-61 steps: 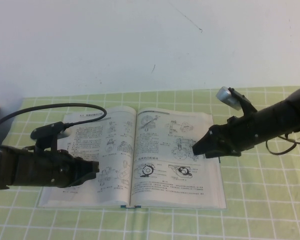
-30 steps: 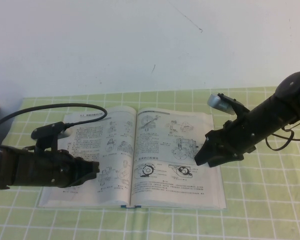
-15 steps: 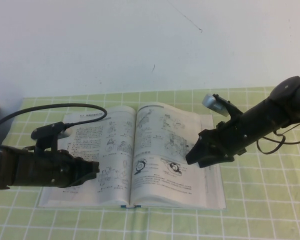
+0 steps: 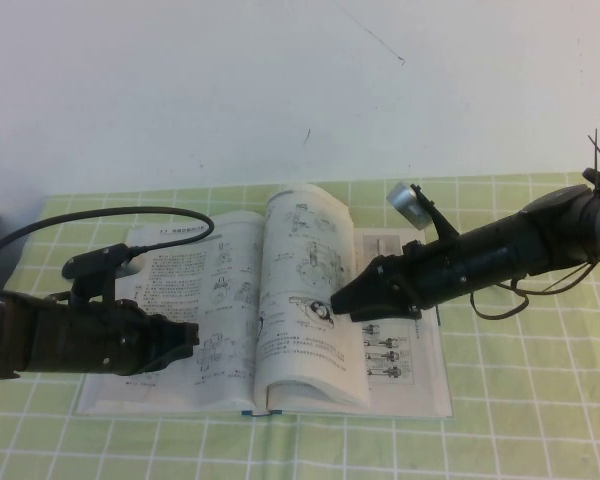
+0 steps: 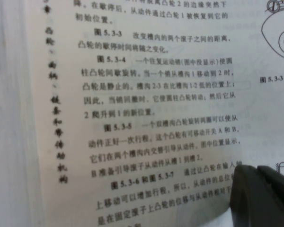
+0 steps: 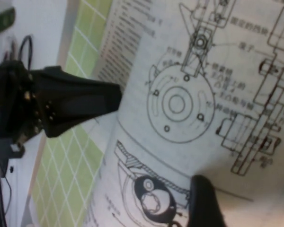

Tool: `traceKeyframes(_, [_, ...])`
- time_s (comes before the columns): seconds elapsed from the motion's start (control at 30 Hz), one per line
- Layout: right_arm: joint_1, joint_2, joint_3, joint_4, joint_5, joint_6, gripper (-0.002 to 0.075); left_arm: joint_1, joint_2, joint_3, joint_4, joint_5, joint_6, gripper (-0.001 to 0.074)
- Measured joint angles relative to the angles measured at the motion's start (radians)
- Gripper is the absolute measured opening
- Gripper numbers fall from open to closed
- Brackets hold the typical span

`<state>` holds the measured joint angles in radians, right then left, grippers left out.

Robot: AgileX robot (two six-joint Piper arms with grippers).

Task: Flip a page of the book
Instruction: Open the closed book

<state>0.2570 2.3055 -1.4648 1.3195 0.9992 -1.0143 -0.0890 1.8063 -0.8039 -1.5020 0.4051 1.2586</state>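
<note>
— Book first: how many do we count, and where does it lie?

— One thick white-paged technical book with thin blue-teal cover edges (image 4: 250, 410), lying open on the green-and-white checked cloth surface (image 4: 520, 430), about midway between our two arms. One thin white printed page with black machine drawings (image 4: 305, 290) stands lifted and curved near the spine, its free edge raised off the right-hand stack.

— And the arms?

— Two. Our right black pincer (image 4: 338, 304) reaches in from the right, its tip against the drawn face of the lifted page, near the sheet's mid-height. In the right wrist view a dark fingertip (image 6: 202, 198) sits just in front of the diagrams; whether the fingers are apart or together we cannot tell.

— The left one?

— Our left black pincer (image 4: 190, 340) lies low over the left-hand page, pointing toward the spine. The left wrist view shows its dark tip (image 5: 262, 196) close above the printed text, the two fingers pressed together with nothing between them.

— Room to move?

— Bare checked cloth runs along the book's near edge and out to the right. One black cable (image 4: 100, 218) loops over the far left corner of the book.
</note>
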Motion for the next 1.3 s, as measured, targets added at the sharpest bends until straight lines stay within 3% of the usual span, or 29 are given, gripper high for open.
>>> traceKeyframes(0.4, [0.002,0.001,0.0,0.168,0.121,-0.157,0.0392,0.0,0.0,0.0,0.0,0.011,0.0,-0.0004])
traceKeyframes(1.3, [-0.011,0.001,0.0,0.229,0.16,-0.151,0.0392,-0.001,0.0,0.0,-0.016,0.048,0.002,-0.0004])
